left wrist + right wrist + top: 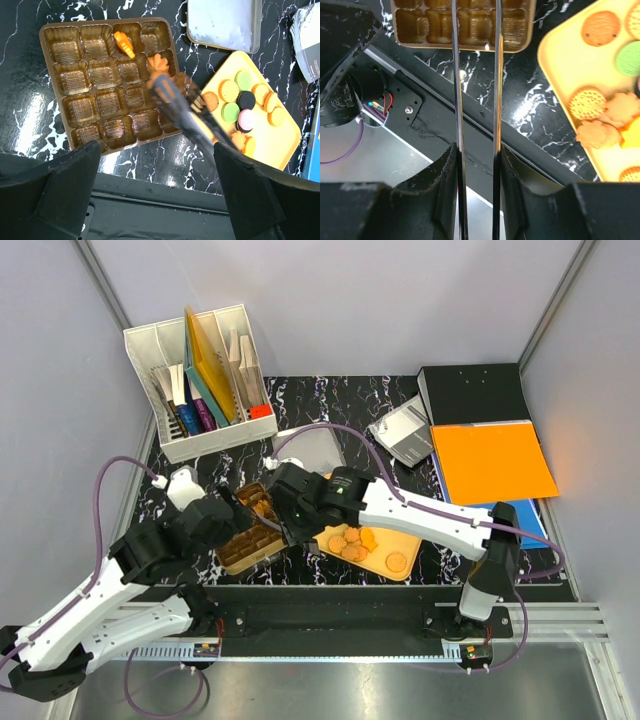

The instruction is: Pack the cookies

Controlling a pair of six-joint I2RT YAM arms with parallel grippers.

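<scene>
My right gripper (476, 165) is shut on a pair of metal tongs (457, 75). Their two blades stand apart and run out over the brown compartment tray (470, 25). In the left wrist view the tongs (185, 112) end at an orange flower-shaped cookie (159, 64) in a right-hand compartment; I cannot tell whether they grip it. An orange fish-like cookie (124, 44) lies in a top compartment of the tray (100, 85). More cookies (228, 90), tan, green, dark and pink, lie on the yellow plate (280, 145). My left gripper (157, 200) hangs open near the tray's front edge, holding nothing.
A grey tin (222, 22) lies behind the tray and plate. A white organizer (205, 380) with stationery stands at the back left. A black binder (470, 390) and an orange folder (490, 460) lie at the right. The table's front rail (330, 615) runs just before the tray.
</scene>
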